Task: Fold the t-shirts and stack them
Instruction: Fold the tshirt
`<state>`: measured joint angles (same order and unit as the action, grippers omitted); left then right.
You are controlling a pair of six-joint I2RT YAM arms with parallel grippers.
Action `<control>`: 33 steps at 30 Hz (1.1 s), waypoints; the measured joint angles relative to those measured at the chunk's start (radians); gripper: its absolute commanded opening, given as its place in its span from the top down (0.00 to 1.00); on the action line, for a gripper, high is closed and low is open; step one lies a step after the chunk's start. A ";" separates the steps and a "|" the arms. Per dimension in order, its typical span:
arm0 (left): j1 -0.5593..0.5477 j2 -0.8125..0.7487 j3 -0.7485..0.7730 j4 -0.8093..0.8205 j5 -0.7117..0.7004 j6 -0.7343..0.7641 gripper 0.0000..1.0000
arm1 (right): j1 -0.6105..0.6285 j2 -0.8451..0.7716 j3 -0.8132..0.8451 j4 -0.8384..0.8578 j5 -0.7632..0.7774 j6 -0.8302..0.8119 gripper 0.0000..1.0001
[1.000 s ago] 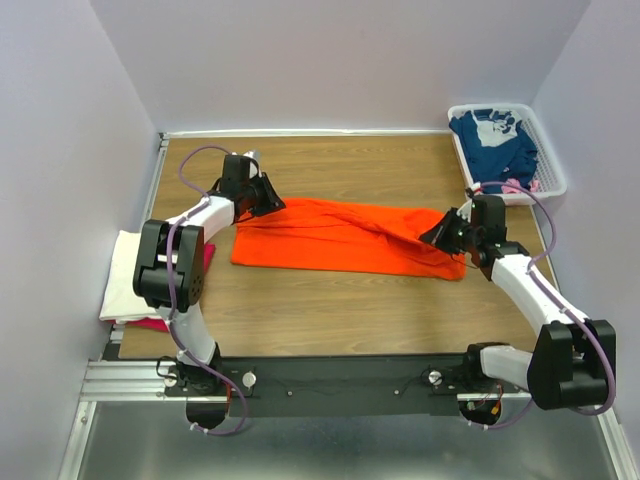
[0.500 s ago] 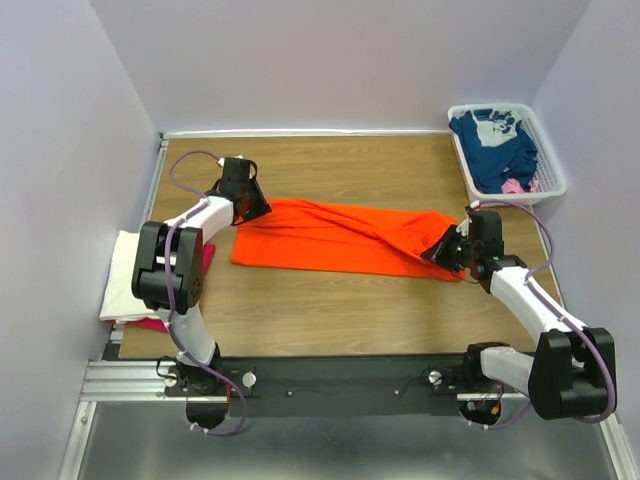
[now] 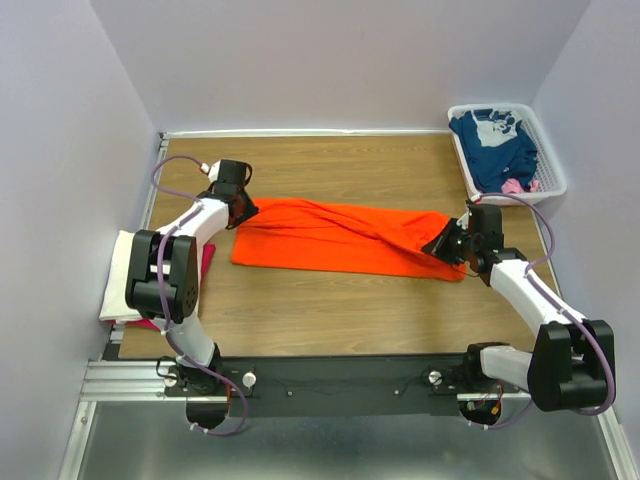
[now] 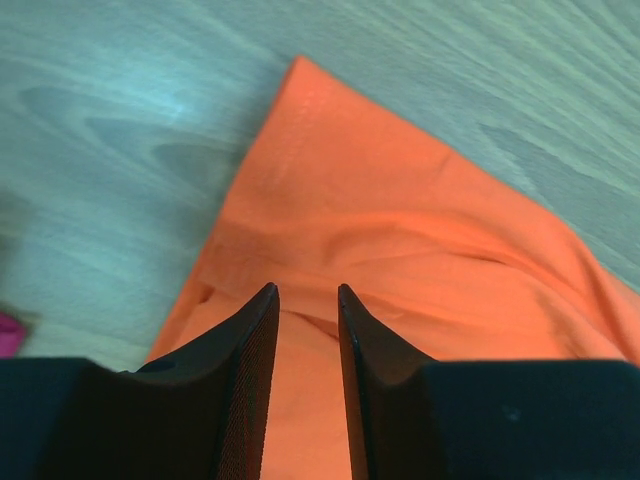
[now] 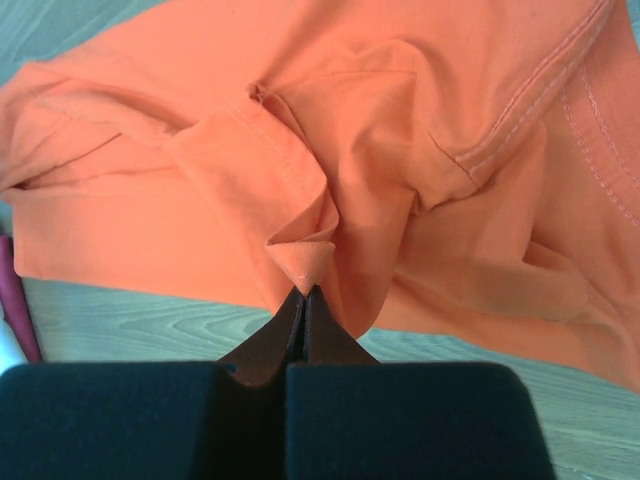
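Listed at centre frame, on the wooden table: orange t-shirt, spread as a long rumpled band from left of centre to right of centre. Pinched at its right end by right gripper, fingers pressed together on a small peak of cloth; overhung at its upper-left corner by left gripper, fingers slightly parted, nothing between them. Also entered: cream-white t-shirt over magenta-pink t-shirt at left edge of frame; navy blue t-shirt in white basket at upper right.
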<state>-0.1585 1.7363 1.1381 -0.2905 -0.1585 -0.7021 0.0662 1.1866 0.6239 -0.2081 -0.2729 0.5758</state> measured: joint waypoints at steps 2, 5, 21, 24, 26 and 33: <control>0.005 -0.014 -0.014 -0.011 -0.020 -0.010 0.62 | 0.000 0.005 0.007 -0.002 0.000 0.000 0.99; 0.021 -0.024 -0.023 -0.029 -0.041 -0.023 0.62 | 0.000 0.021 0.021 -0.002 0.000 -0.001 1.00; 0.060 0.040 -0.012 -0.034 -0.056 -0.024 0.62 | 0.000 0.060 0.048 -0.003 0.000 -0.017 0.99; 0.060 0.058 0.001 -0.032 -0.055 -0.024 0.67 | 0.000 0.066 0.056 -0.003 0.000 -0.018 1.00; 0.060 0.067 0.010 -0.031 -0.051 -0.021 0.73 | 0.000 0.070 0.061 -0.003 0.002 -0.018 1.00; 0.066 0.092 0.039 -0.025 -0.032 -0.009 1.00 | 0.000 0.091 0.092 -0.005 0.019 -0.019 1.00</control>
<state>-0.0929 1.8278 1.1770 -0.3157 -0.1902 -0.7109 0.0662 1.2774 0.7155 -0.2131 -0.2543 0.5571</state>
